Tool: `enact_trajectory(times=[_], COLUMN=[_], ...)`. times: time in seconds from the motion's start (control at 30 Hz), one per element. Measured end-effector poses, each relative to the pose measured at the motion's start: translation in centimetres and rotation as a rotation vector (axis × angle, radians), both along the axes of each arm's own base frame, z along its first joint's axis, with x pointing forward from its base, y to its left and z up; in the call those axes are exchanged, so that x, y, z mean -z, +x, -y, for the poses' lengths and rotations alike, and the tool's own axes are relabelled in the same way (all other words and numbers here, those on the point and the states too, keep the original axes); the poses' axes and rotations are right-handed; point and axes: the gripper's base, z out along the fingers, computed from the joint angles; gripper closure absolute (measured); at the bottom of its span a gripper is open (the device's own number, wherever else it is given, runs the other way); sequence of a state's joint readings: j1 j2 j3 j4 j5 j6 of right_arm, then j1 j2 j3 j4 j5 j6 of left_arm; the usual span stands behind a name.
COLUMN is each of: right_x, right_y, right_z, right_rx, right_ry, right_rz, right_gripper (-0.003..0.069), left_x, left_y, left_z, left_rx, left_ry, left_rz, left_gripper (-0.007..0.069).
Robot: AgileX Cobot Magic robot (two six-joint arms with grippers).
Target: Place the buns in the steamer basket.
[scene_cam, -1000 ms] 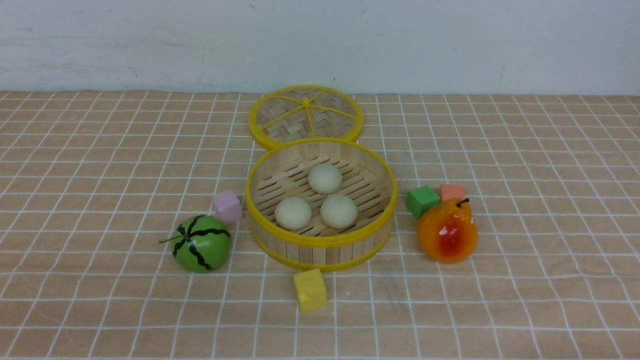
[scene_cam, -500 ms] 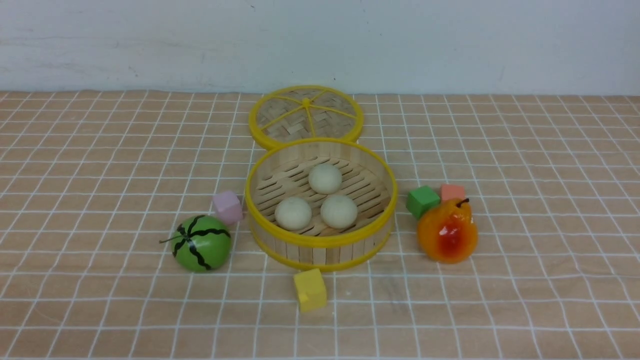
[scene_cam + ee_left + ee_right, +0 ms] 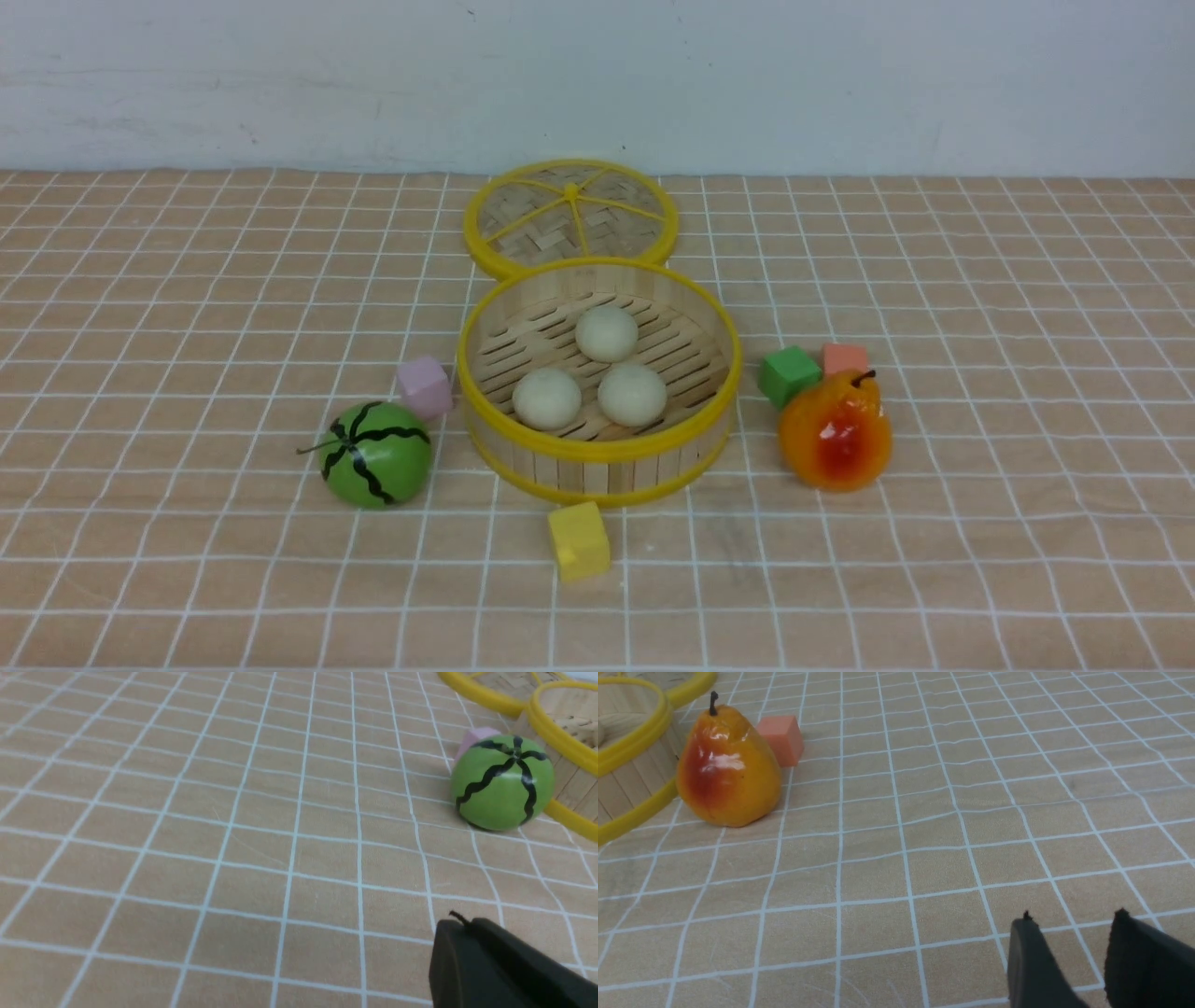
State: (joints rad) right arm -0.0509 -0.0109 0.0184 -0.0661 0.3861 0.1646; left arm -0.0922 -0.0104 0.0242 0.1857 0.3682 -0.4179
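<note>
light: I see even, soft, bright | shadows: faint | glare: white highlights on glossy orange-red plastic pear (image 3: pixel 726 767) | focus: front view slightly soft; dark gripper fingertips (image 3: pixel 1031 961) blurred up close

Very little of the robot shows, and only in the two wrist pictures; the front picture has none of it.

In the lower right corner of the left wrist picture sits the left gripper (image 3: pixel 467 926): a matte black, blocky mass with a rounded upper edge and a faint seam running down it where the two fingers meet. A thin dark thread or burr sticks up from its top edge.

In the lower right of the right wrist picture the right gripper (image 3: pixel 1069 921) appears as two matte black fingers (image 3: pixel 1029 961), flat-sided, each ending in a small pointed nub. The finger nearer the right edge has a finely textured face.
</note>
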Motion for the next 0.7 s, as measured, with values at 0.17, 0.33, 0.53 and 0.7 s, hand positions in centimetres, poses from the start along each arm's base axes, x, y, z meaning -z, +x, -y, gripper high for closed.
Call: enact_trajectory(times=[0.17, 0.33, 0.53, 0.7], right_x=[0.00, 0.00, 0.00, 0.00], right_y=[0.00, 0.00, 0.00, 0.00], right_z=[0.00, 0.00, 0.00, 0.00], right_rx=[0.000, 0.000, 0.000, 0.000], right_ry=[0.000, 0.000, 0.000, 0.000], right_rz=[0.000, 0.000, 0.000, 0.000], right_gripper=[0.0418, 0.0418, 0.0418, 0.0418], left_x=[0.35, 0.38, 0.38, 0.38], left_y=[-0.06, -0.05, -0.05, -0.05], left_z=[-0.08, -0.08, -0.08, -0.08], left_rx=[-0.004, 0.006, 0.006, 0.006], left_ry=[0.019, 0.053, 0.054, 0.054], left_rz=[-0.027, -0.027, -0.027, -0.027], left_gripper=[0.0610, 0.0606, 0.0603, 0.0603])
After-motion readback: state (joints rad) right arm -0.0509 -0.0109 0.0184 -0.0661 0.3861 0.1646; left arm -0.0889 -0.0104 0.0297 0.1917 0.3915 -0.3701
